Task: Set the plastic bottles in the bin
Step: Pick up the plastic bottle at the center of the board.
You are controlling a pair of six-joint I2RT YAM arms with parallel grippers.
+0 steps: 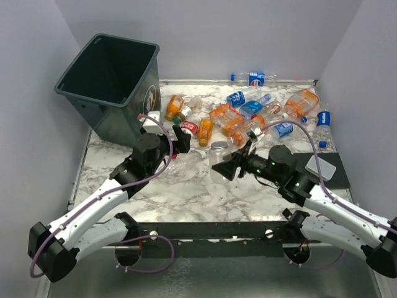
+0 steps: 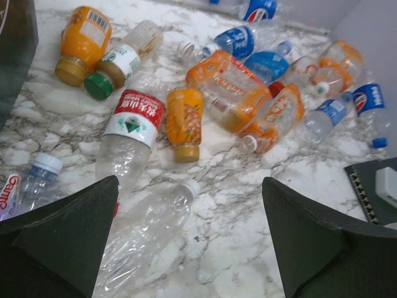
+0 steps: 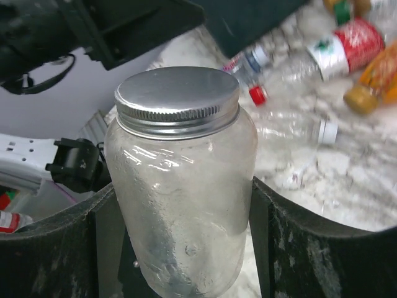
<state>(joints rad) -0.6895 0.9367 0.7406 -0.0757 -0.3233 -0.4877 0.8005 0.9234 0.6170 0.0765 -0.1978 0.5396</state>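
Observation:
Several plastic bottles point(image 1: 226, 118) lie in a heap on the marble table, orange-tinted, blue-labelled and red-labelled. The dark green-grey bin point(image 1: 118, 121) stands tilted at the far left. My left gripper point(image 1: 181, 138) is open and empty. In the left wrist view it point(image 2: 189, 186) hangs over a crushed clear bottle point(image 2: 146, 230), next to a red-labelled bottle point(image 2: 130, 130). My right gripper point(image 1: 222, 166) is shut on a frosted clear jar point(image 1: 219, 155) with a silver screw lid, held upright. In the right wrist view the jar point(image 3: 183, 180) fills the gap between the fingers point(image 3: 322, 254).
A black notebook with a white block point(image 1: 322, 169) lies at the table's right edge, also in the left wrist view point(image 2: 372, 192). One blue-labelled bottle point(image 1: 254, 78) lies against the back wall. White walls close in the table on three sides.

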